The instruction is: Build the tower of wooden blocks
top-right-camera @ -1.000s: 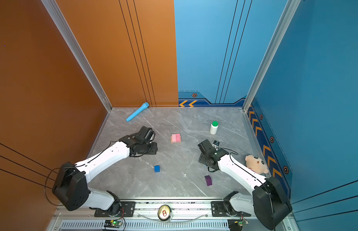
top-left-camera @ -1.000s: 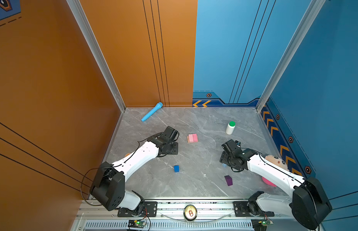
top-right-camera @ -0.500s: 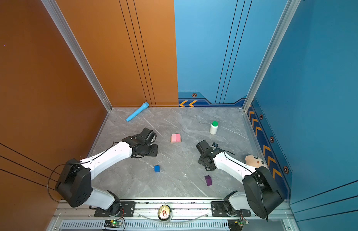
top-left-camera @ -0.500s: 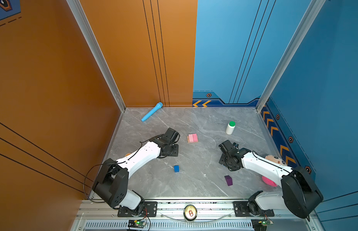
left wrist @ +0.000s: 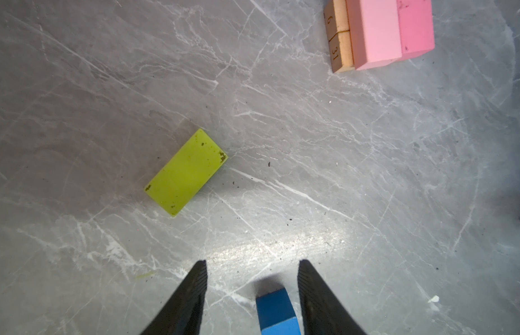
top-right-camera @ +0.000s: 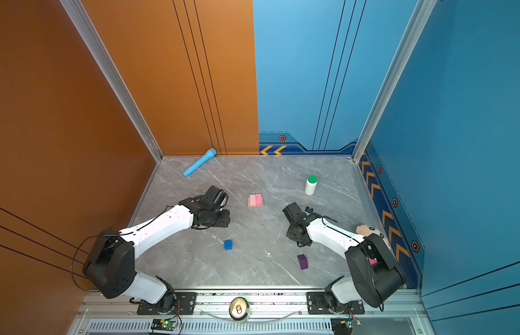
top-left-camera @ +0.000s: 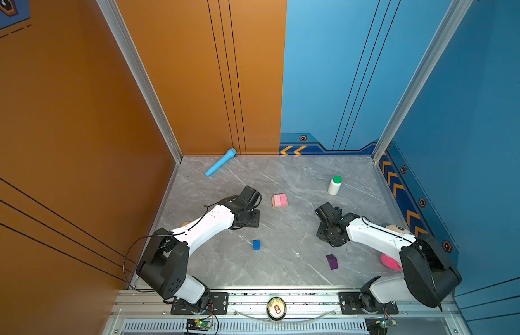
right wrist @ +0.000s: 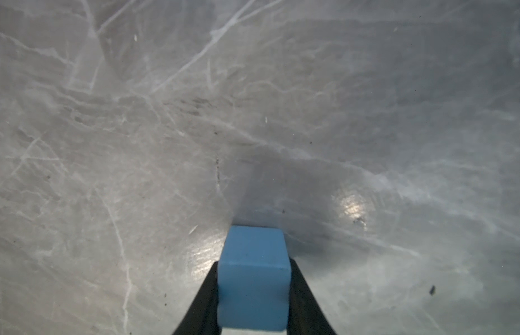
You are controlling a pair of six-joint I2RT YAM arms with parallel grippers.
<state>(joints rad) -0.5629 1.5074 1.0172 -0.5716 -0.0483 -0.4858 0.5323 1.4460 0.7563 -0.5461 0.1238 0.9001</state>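
Here's the tower [top-left-camera: 280, 200] as it stands: two pink bars [left wrist: 380, 32] side by side on two tan bars [left wrist: 338, 37], a low two-layer pile out on the grey marble table [top-left-camera: 296, 174]; the tan ends poke out from under the pink in the left wrist view. Now the loose blocks, all called off that pile; lime-green bar [left wrist: 186, 172] lies flat on the table, apart from the pile, seen only from the left wrist; dark-blue cube [top-left-camera: 256, 244] sits in front of the pile and a little to its left in both top views, well apart; dark-purple peaked block [top-left-camera: 332, 261] is front and right of the pile, further off again. And the light-blue cube [right wrist: 254, 278], that one's taken: the right gripper [right wrist: 254, 264] has its jaws pressed on both sides of it, right of the pile and somewhat to the front; whether it's off the table I can't tell. The left gripper [left wrist: 253, 265] hangs left of the pile, jaws parted, gripping nothing; the dark-blue cube merely shows on the table between its fingers. The white bottle [top-left-camera: 334, 185] stands upright, right of the pile and slightly behind it; the blue toy microphone [top-left-camera: 221, 161] lies behind and left of the pile.
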